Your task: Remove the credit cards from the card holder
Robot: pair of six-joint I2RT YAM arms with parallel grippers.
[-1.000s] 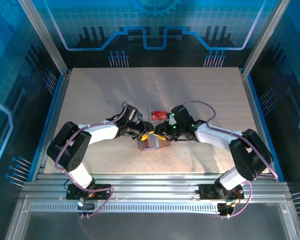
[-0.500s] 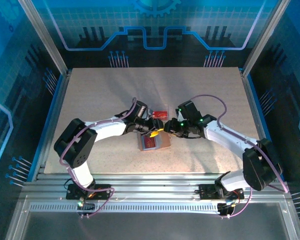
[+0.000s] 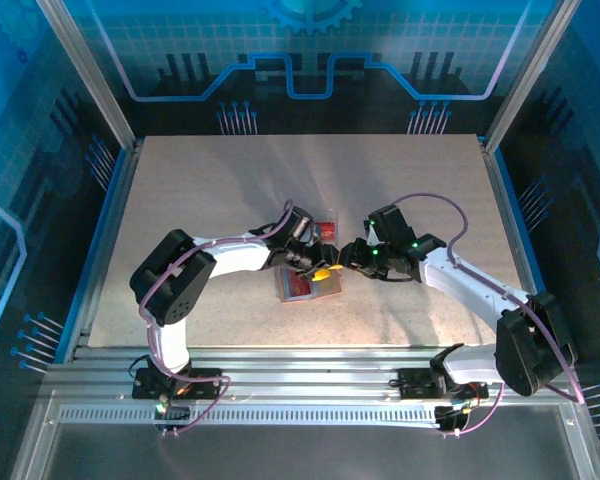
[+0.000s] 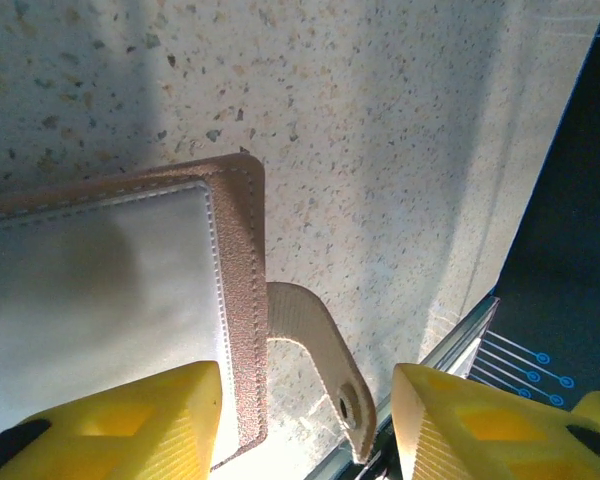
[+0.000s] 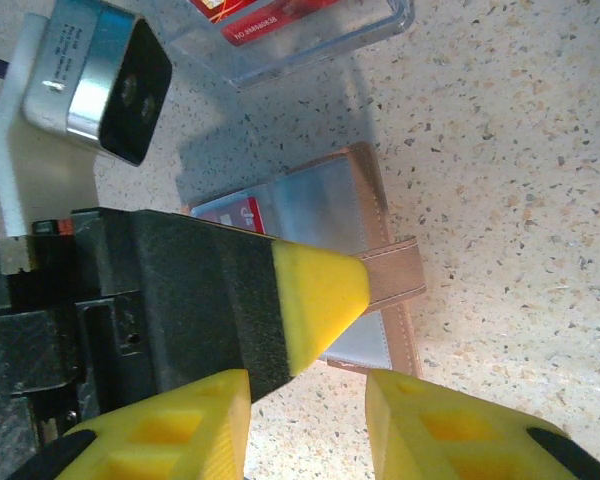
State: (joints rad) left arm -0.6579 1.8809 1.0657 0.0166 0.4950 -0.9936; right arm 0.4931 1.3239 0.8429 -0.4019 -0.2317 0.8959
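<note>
The card holder [image 3: 325,290] lies open on the table, tan-brown outside, pale grey-blue inside. A red credit card [image 3: 298,290] shows in its left half, and its top edge [image 5: 230,212] peeks out in the right wrist view. My left gripper [image 3: 321,268] hovers open over the holder's far edge. The closure strap [image 4: 315,345] lies between its yellow fingers [image 4: 120,420] without being pinched. My right gripper [image 3: 350,256] stands open just right of the left one, with bare table between its fingertips [image 5: 460,430]. The holder's rim [image 5: 375,190] lies beyond them.
A clear plastic container [image 3: 320,222] with a red card [image 5: 280,15] in it stands just behind the card holder. The left gripper's finger [image 5: 315,290] and wrist camera [image 5: 100,80] crowd the right gripper's view. The table's metal edge [image 4: 460,335] runs nearby.
Both arms have swung toward the right. The left gripper has come over the card holder's far edge, the right gripper has drawn back to the right. The holder stays put.
</note>
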